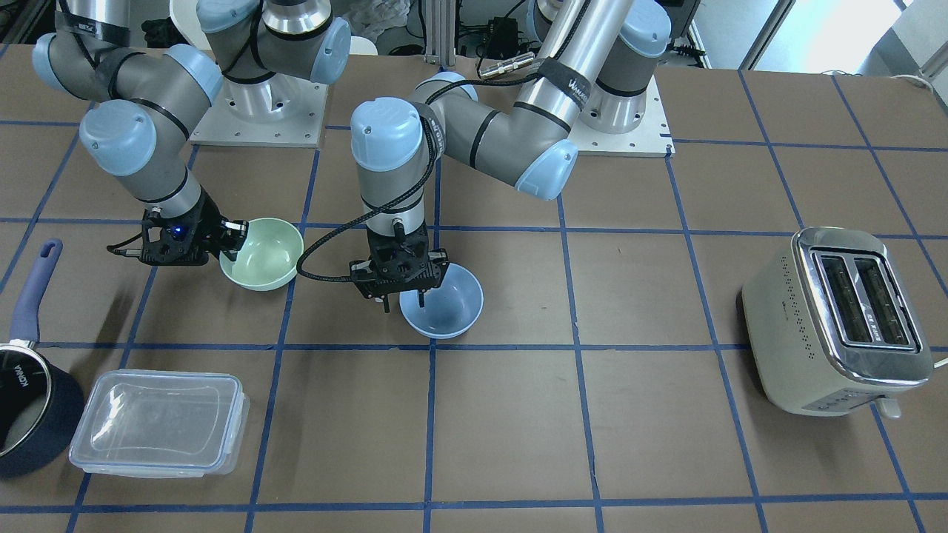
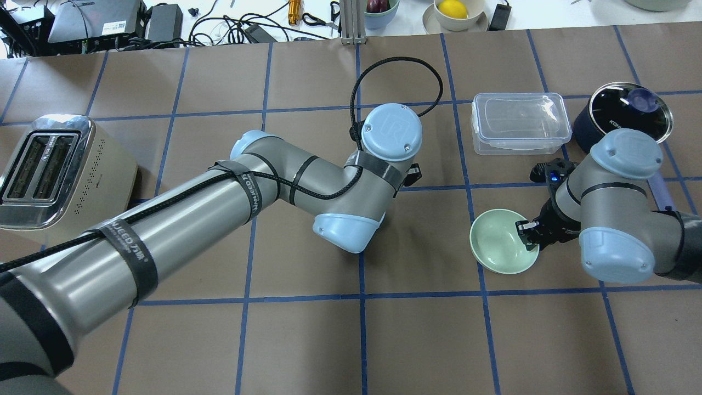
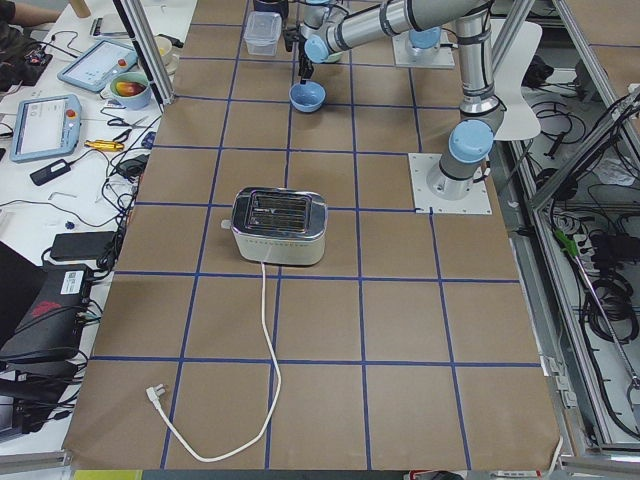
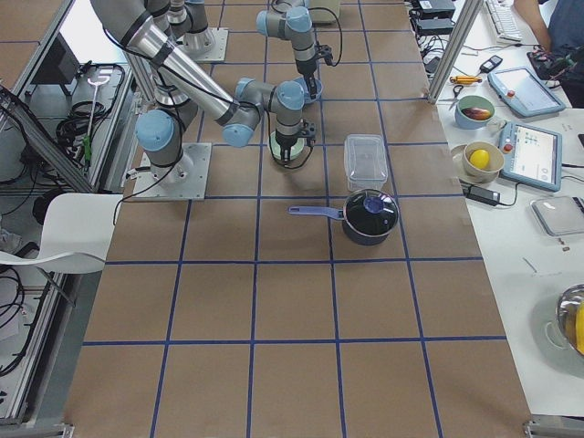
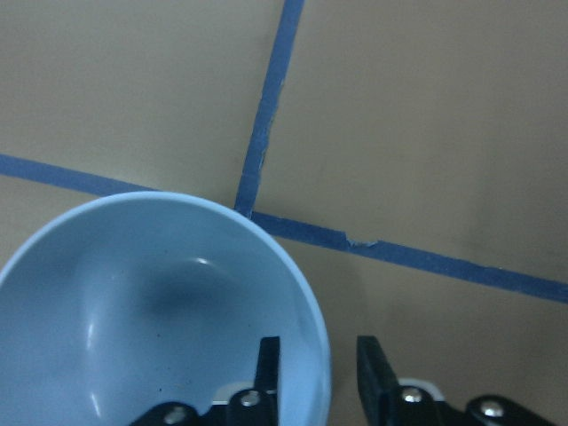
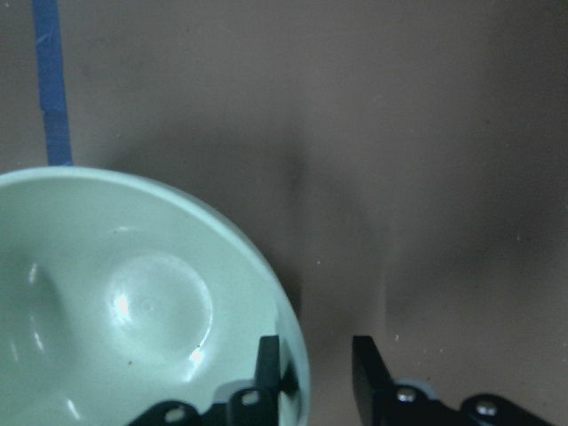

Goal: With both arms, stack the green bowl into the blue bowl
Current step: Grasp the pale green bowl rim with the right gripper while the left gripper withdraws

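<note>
The green bowl (image 1: pixel 268 255) is left of centre in the front view, and my right gripper (image 1: pixel 233 248) is closing on its rim, one finger inside and one outside. It sits flat on the table. It also shows in the overhead view (image 2: pixel 496 242) and the right wrist view (image 6: pixel 133 311). The blue bowl (image 1: pixel 450 302) sits on the table one grid square away. My left gripper (image 1: pixel 404 303) points straight down and is open above its rim, as the left wrist view (image 5: pixel 133 311) shows. In the overhead view the left arm hides the blue bowl.
A clear lidded container (image 1: pixel 159 422) and a dark navy saucepan (image 1: pixel 29 414) stand near the green bowl on the operators' side. A toaster (image 1: pixel 837 318) stands far off on my left side, its cord trailing over the table (image 3: pixel 265 400).
</note>
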You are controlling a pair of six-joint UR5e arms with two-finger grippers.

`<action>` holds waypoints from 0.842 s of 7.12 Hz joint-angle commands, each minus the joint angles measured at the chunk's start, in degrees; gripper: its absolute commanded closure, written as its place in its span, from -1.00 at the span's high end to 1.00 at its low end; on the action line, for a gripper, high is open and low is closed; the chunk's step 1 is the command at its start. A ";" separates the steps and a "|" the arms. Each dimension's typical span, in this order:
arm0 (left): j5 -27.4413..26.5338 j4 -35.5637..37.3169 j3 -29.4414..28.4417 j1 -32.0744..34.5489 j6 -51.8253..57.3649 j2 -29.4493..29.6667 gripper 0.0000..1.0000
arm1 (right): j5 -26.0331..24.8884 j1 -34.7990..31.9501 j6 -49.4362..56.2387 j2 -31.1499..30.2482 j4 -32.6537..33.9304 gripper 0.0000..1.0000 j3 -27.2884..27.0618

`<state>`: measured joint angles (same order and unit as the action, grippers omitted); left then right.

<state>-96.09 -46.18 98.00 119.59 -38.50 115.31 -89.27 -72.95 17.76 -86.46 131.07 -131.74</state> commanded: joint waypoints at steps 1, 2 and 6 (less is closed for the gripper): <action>2.22 -4.94 -0.52 -7.23 14.19 -5.24 1.00 | 1.10 -0.17 -0.26 -0.03 -0.20 -1.00 1.30; 4.05 -6.10 0.08 -10.49 16.94 -8.06 1.00 | 2.59 -0.43 -0.61 -0.46 -1.51 -1.00 3.05; 4.16 -32.09 -3.25 -29.81 43.44 -23.52 1.00 | 7.36 -15.14 -18.29 4.87 -13.29 -1.00 22.26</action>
<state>-92.11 -72.06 95.53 96.04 -3.40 96.28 -82.35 -80.84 7.90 -84.37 119.87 -116.13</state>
